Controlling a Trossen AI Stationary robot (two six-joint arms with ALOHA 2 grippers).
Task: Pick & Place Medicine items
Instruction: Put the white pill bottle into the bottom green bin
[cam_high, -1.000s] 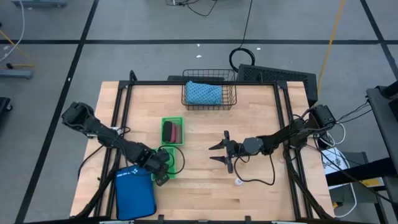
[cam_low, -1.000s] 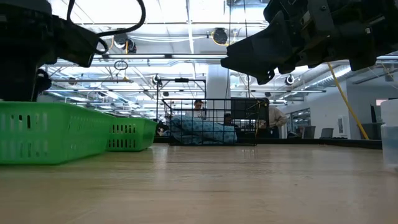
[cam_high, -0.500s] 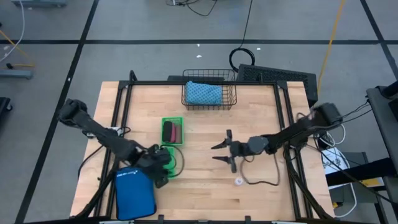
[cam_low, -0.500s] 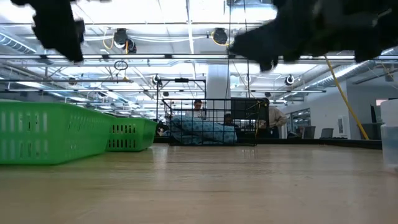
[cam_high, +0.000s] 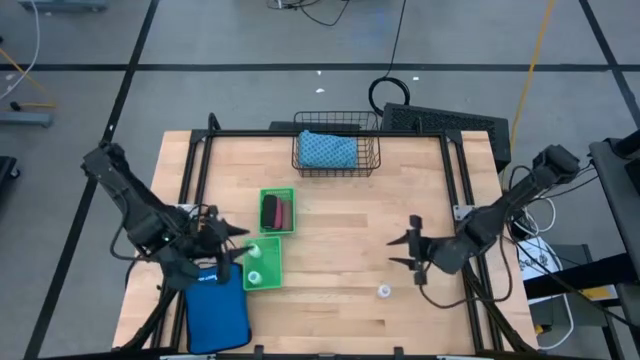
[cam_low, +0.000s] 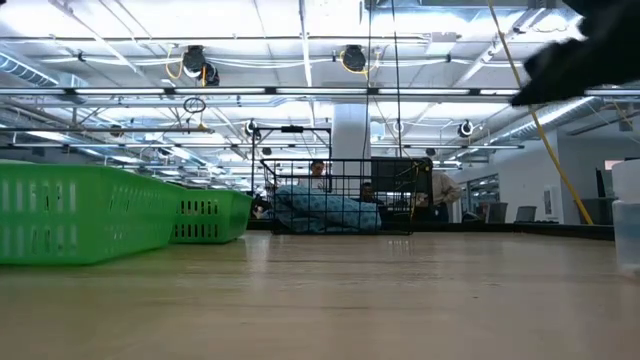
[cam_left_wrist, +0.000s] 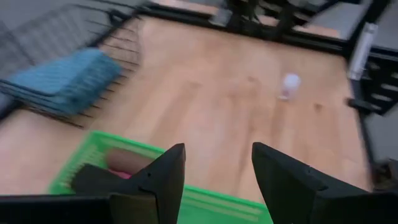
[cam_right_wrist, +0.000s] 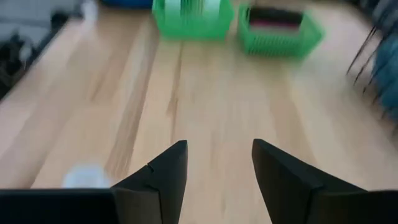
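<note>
Light wooden desk (cam_high: 330, 200), black rails along its edges. Large blue zip pouch (cam_high: 217, 310) lies flat at the near left corner.

Black wire basket (cam_high: 337, 150) stands at the far middle edge and holds a blue patterned cloth bundle (cam_high: 326, 150); the low view shows the same basket straight ahead with the bundle inside.

Two small green plastic baskets stand left of centre, one behind the other. The farther green basket (cam_high: 277, 211) holds the dark oblong pieces (cam_high: 277, 211), black and reddish-pink, lying side by side; a brown one lies beside the pink one. The nearer green basket (cam_high: 262, 263) holds two tiny white round bottles (cam_high: 254, 264). It stands just beside the pouch's far right corner.

Left arm reaches in from the left edge. Left pincer (cam_high: 228, 243) hangs just left of the nearer green basket, over the pouch's far edge. In the left wrist view its two dark fingers (cam_left_wrist: 163, 176) stand apart with bare desk and green basket showing in the gap: open, empty.

Right arm reaches in from the right edge. Right pincer (cam_high: 404, 250) hangs over bare desk, right of centre. In the right wrist view its fingers (cam_right_wrist: 160, 173) stand apart with nothing in the gap: open, empty.

Third tiny white round bottle (cam_high: 383, 291) stands alone on the desk, near the front edge, just near-left of the right pincer and well apart from both green baskets.
</note>
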